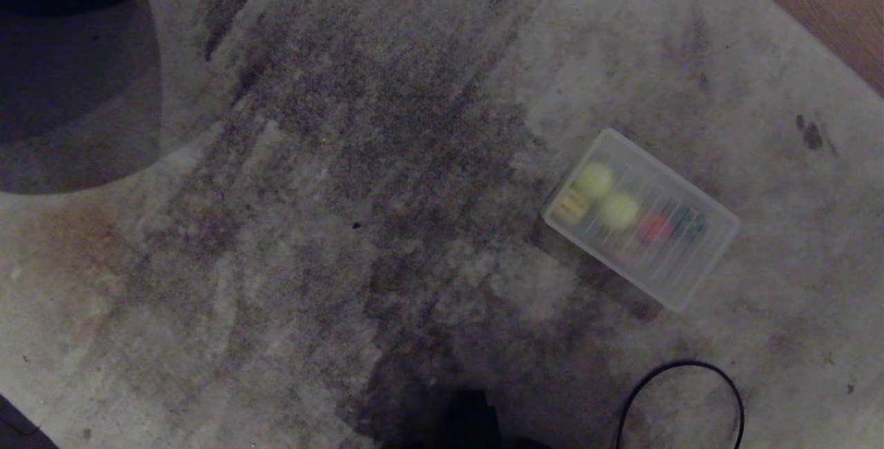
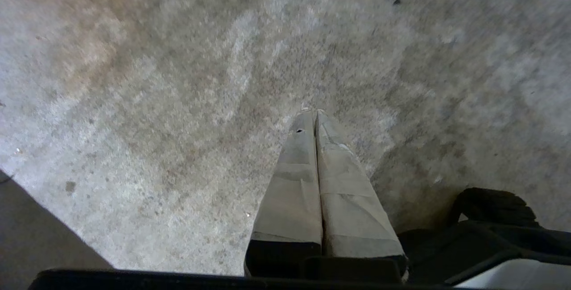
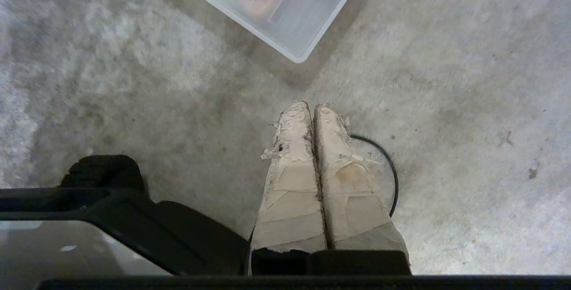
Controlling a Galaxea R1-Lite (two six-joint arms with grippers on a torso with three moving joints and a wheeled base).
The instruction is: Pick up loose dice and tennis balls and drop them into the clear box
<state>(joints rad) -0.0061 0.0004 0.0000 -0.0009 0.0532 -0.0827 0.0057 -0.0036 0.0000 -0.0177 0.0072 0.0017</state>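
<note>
Clear plastic box (image 1: 680, 276) sits on grey carpet (image 1: 345, 228), right of centre, two yellow-green tennis balls (image 1: 595, 181) inside. I see left gripper (image 2: 315, 113) and right gripper (image 3: 311, 106) closed, empty. Risk: reaching into filled box, knocking it.

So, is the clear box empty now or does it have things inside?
Not empty. In the head view the clear box holds two tennis balls, a yellow die and a red die.
</note>
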